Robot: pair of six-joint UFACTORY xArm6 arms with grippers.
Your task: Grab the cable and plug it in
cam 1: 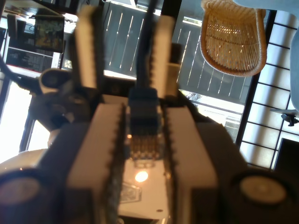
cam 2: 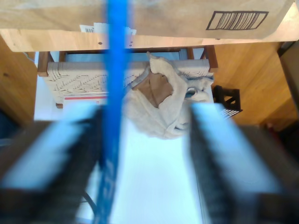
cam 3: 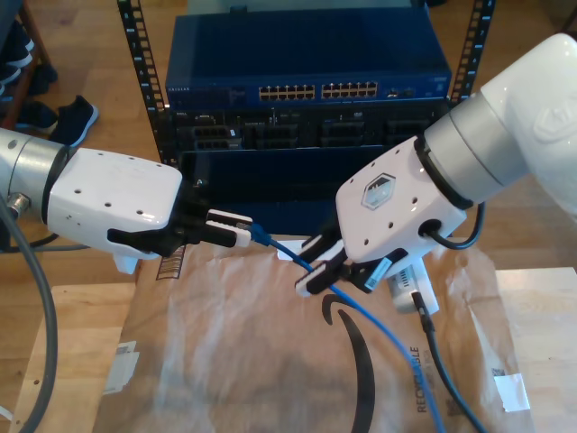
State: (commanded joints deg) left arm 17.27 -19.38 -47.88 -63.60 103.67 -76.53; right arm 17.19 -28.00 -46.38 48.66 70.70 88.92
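Wooden floor, brown packing paper [cam 3: 270, 361] spread over the tabletop, and behind it a rack holding a blue network switch [cam 3: 306, 68] with two rows of ports along its front; shoes lie on the floor at the exterior view's left edge.

The cable [cam 3: 370, 320] runs from the plug, gripped at the exterior view's left, down across the paper toward that view's lower right; its blue plug [cam 1: 142, 109] sits pinched between the fingers of my first claw [cam 1: 140, 135], contacts visible, nose pointing out past the fingertips; in the exterior view that claw [cam 3: 233, 230] sits on the arm at the left, plug tip toward the right.

My second claw [cam 2: 147, 144] has its fingers spread, the cable [cam 2: 114, 102] running lengthwise along the inside of one finger; I can't tell whether it presses the cable; in the exterior view this claw [cam 3: 326, 267] straddles the cord just past the plug.

What matters next, as I judge it: the plug's long axis lies roughly sideways across the rack front, not into it; the ports are higher and farther back than the plug; the first arm is the one carrying the plug, so it must turn the nose toward the switch and rise; the second claw only steadies the slack.
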